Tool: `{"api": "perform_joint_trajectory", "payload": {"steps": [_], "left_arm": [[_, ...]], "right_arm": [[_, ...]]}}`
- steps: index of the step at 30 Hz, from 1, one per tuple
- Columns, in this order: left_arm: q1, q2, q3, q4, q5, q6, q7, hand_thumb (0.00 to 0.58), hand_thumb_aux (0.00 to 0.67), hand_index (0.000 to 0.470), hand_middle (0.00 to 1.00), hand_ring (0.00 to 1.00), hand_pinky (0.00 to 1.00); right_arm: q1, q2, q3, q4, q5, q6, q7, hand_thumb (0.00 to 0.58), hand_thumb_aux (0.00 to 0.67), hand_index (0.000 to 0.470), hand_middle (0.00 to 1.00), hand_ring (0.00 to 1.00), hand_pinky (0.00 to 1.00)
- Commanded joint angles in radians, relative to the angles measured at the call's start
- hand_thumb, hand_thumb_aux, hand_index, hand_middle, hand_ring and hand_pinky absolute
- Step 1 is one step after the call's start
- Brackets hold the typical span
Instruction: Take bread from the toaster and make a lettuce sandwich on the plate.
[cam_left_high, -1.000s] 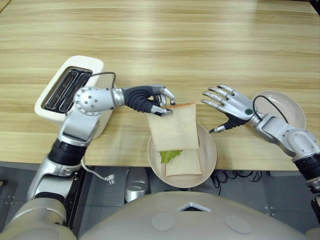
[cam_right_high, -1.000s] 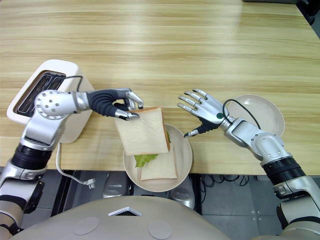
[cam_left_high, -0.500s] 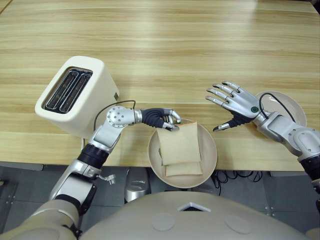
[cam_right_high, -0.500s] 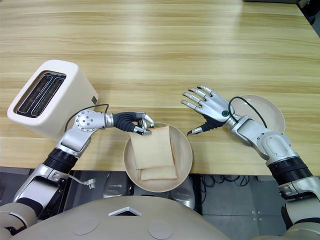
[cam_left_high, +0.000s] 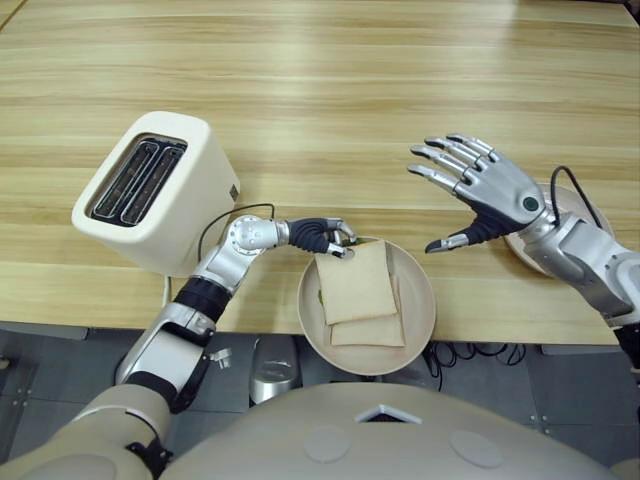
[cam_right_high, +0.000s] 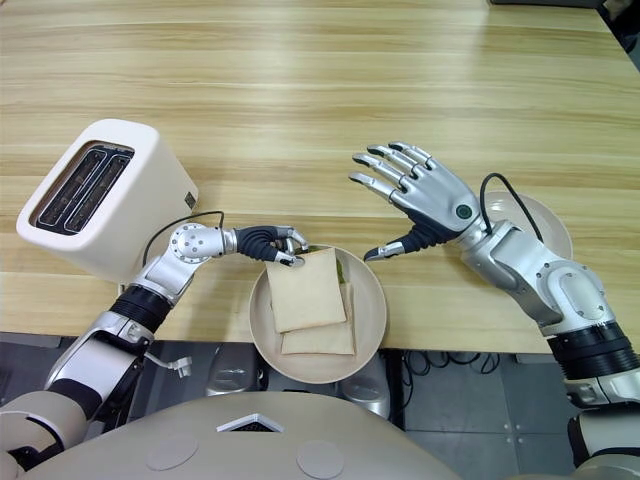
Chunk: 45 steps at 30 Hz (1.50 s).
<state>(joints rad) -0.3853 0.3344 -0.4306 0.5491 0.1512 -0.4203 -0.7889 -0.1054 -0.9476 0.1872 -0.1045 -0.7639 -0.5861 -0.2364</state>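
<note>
top slice laid, left hand at its corner

the left hand (cam_left_high: 322, 236) lies low at the plate (cam_left_high: 421, 300), fingers closed on the far-left corner of the top slice (cam_left_high: 357, 284). that slice rests slightly askew on the lower slice (cam_left_high: 372, 330), its long axis running from the hand toward the robot, with a sliver of lettuce (cam_right_high: 341, 268) showing at its edge. letting go looks like the next move, with the way out leftward toward the toaster (cam_left_high: 190, 200). the right hand (cam_left_high: 487, 188) hovers right of the plate, fingers spread and holding nothing, in front of a small dish (cam_right_high: 548, 225).
</note>
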Motion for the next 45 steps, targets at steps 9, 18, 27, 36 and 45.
{"api": "perform_joint_trajectory", "payload": {"steps": [9, 18, 27, 36, 45], "left_arm": [[-0.035, -0.017, -0.04, 0.119, 0.135, -0.11, 0.081, 0.0, 0.0, 0.0, 1.0, 1.0, 1.0], [-0.043, -0.026, -0.047, 0.153, 0.16, -0.143, 0.105, 0.0, 0.0, 0.0, 0.72, 0.72, 0.72], [-0.037, -0.029, -0.04, 0.151, 0.161, -0.145, 0.097, 0.0, 0.0, 0.0, 0.12, 0.12, 0.12], [-0.075, -0.03, 0.03, 0.112, 0.13, -0.127, 0.17, 0.0, 0.0, 0.0, 0.0, 0.0, 0.0], [-0.142, 0.024, 0.258, -0.053, 0.046, -0.085, 0.363, 0.0, 0.0, 0.0, 0.0, 0.0, 0.0]], "right_arm": [[0.114, -0.014, 0.074, -0.204, 0.356, -0.095, 0.454, 0.0, 0.0, 0.0, 0.0, 0.0, 0.0], [0.152, 0.039, 0.159, -0.099, 0.146, -0.11, 0.575, 0.0, 0.0, 0.0, 0.0, 0.0, 0.0], [0.158, 0.063, 0.2, -0.022, 0.06, -0.114, 0.631, 0.0, 0.0, 0.0, 0.0, 0.0, 0.0], [0.199, 0.033, 0.243, -0.007, 0.054, -0.102, 0.745, 0.0, 0.0, 0.0, 0.0, 0.0, 0.0], [0.201, 0.036, 0.253, 0.015, 0.024, -0.11, 0.74, 0.0, 0.0, 0.0, 0.0, 0.0, 0.0]]}}
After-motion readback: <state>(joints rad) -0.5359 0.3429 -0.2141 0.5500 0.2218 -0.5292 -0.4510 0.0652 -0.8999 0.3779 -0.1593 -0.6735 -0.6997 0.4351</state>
